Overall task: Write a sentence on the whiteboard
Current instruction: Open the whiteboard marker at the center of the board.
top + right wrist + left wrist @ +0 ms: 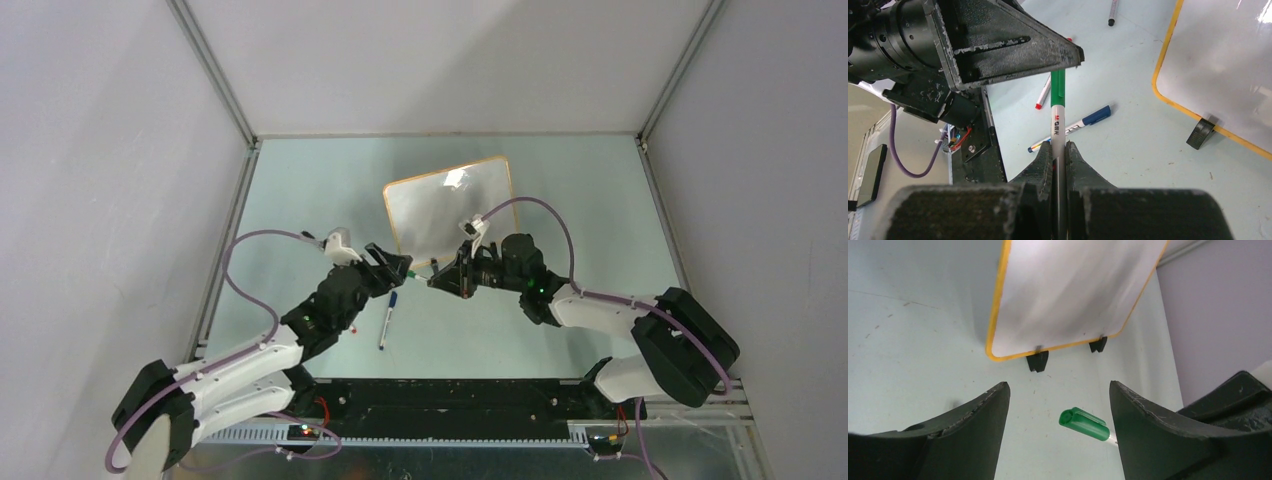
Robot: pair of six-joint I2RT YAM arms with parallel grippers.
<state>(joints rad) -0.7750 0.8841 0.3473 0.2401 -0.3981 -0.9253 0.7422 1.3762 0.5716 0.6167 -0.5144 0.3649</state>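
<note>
Whiteboard (pixel 450 212) at table's (pixel 600 220) far middle — left gripper (pixel 400 268), right gripper (pixel 437 282) meet before it, marker (pixel 1057 115) between; loose pen (pixel 387 320) nearer, leftward.

Two matching arms on show: the left arm (pixel 235 368) and the right arm (pixel 612 312) both pair glossy white shell links with chunky matte-black joint housings. A thin lilac cable (pixel 243 262) loops off the left one, and a second lilac cable (pixel 548 208) arcs off the right. There's a tiny green light (pixel 541 291) glowing on the right arm's black wrist block. The left pincer (pixel 1058 390) has broad, grainy black plastic fingers (pixel 973 425), edges scuffed pale; the right pincer (pixel 1059 150) shows the same rough black finish. Red wires (pixel 322 408) sit by the black base plate (pixel 450 395).
</note>
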